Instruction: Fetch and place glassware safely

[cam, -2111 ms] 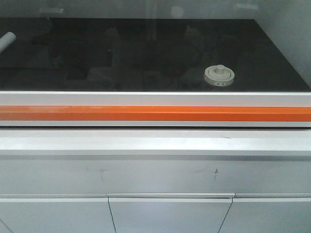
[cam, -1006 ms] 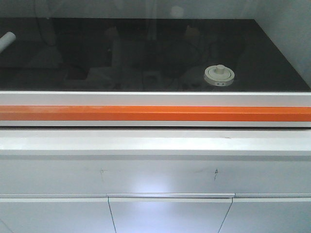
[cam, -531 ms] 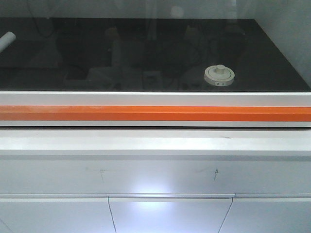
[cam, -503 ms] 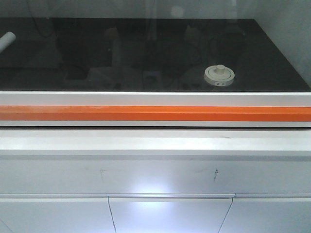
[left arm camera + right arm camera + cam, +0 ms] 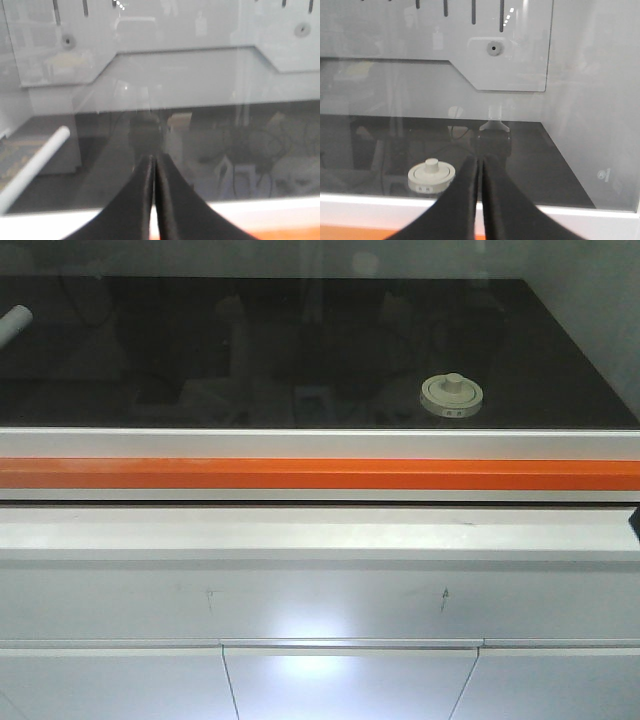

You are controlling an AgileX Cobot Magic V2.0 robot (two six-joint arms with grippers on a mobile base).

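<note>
Hovering outside the cabinet, both claws are pinched tight together and carry nothing. The left claw (image 5: 152, 162) and the right claw (image 5: 479, 162) each point at a reflective glass pane (image 5: 580, 165). Behind it sits the glass jar (image 5: 451, 395), squat and round, standing toward the right front of the glossy black table (image 5: 560, 350). Its cream lid (image 5: 431, 174) looks matte, with a stubby central knob. Far left lies a smooth white tube (image 5: 14, 324), well apart. An orange strip (image 5: 320, 474) runs along the frame below — my read: the pane shields the contents and has to open before any reach.
</note>
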